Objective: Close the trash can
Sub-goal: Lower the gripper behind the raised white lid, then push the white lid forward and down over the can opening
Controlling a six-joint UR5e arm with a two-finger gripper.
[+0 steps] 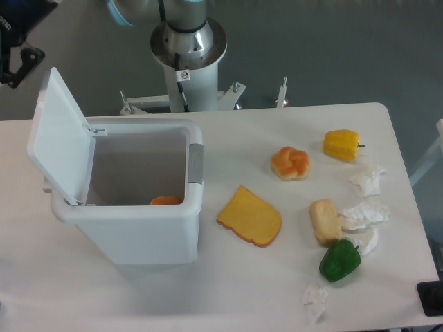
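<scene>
The trash can (pixel 138 228) is a large white boxy bin on the left of the table. Its flat lid (pixel 61 135) stands raised and tilted back on the left side, leaving the top open. A grey latch tab (pixel 196 164) sits on the right rim, and an orange item (pixel 166 200) lies inside at the bottom. My gripper (pixel 8 69) is black and cut off by the top left corner, above and behind the lid and apart from it. Its one visible finger (pixel 26 59) is spread outward, with nothing held.
On the table right of the bin lie a yellow bread slice (pixel 250 216), a bun (pixel 291 162), a yellow pepper (pixel 342 144), a pale loaf (pixel 324 221), a green pepper (pixel 340 260) and crumpled white paper (pixel 367 214). The arm's base (pixel 188 55) stands behind the table.
</scene>
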